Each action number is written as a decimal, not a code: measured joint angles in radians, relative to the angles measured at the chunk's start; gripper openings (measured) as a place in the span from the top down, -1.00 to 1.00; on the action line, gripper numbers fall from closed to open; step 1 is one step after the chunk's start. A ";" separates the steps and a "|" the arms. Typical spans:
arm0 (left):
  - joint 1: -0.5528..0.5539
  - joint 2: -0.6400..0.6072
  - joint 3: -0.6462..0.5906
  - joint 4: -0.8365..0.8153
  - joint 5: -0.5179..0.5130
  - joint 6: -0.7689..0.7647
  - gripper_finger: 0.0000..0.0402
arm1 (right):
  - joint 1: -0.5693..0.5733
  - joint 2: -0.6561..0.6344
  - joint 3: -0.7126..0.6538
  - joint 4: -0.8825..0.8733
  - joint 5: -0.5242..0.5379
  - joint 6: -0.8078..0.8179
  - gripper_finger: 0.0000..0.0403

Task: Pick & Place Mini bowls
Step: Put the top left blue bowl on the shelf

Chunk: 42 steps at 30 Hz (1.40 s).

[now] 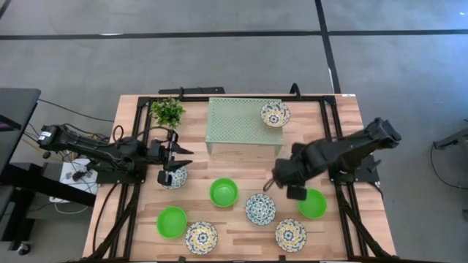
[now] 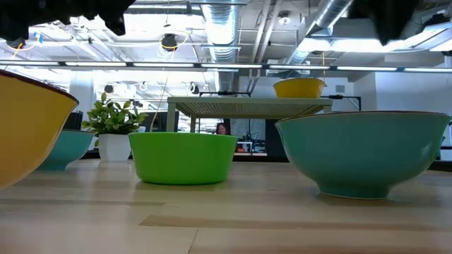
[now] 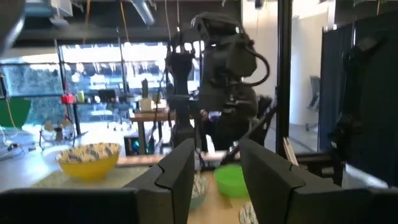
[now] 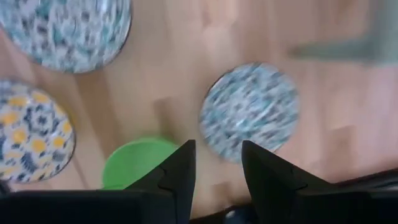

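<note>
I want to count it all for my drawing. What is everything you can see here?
green mini bowls: three, bright green, on the table's near half
blue-patterned mini bowls: two from above, white and blue, on the table; a third seems to lie under the right arm
yellow-and-blue mini bowls: three, two near the front edge, one on the rack
rack: one, pale green, at the back
plant: one, green, beside the rack
table: one, wooden
left gripper: open, above a blue-patterned bowl
right gripper: open, over the table
</note>
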 joint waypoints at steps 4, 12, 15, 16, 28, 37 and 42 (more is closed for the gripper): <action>0.000 0.046 0.002 -0.010 0.001 0.013 0.35 | 0.061 0.000 -0.105 0.096 -0.071 0.026 0.42; 0.000 0.221 0.136 -0.050 0.001 0.003 0.35 | 0.113 -0.010 -0.225 0.137 -0.102 0.100 0.47; 0.000 0.269 0.235 -0.189 -0.001 0.005 0.35 | 0.122 -0.054 -0.267 0.198 -0.103 0.096 0.47; 0.000 0.278 0.275 -0.262 -0.005 0.006 0.35 | 0.125 -0.076 -0.287 0.233 -0.102 0.096 0.47; -0.002 0.284 0.529 -1.331 0.104 -0.597 0.35 | 0.160 -0.319 -0.616 0.746 0.312 0.202 0.47; -0.060 0.366 0.528 -1.565 0.196 -0.816 0.35 | 0.155 -0.268 -0.708 1.006 0.312 0.155 0.47; -0.099 0.451 0.528 -1.565 0.196 -0.820 0.35 | 0.132 -0.262 -0.705 1.006 0.257 0.148 0.47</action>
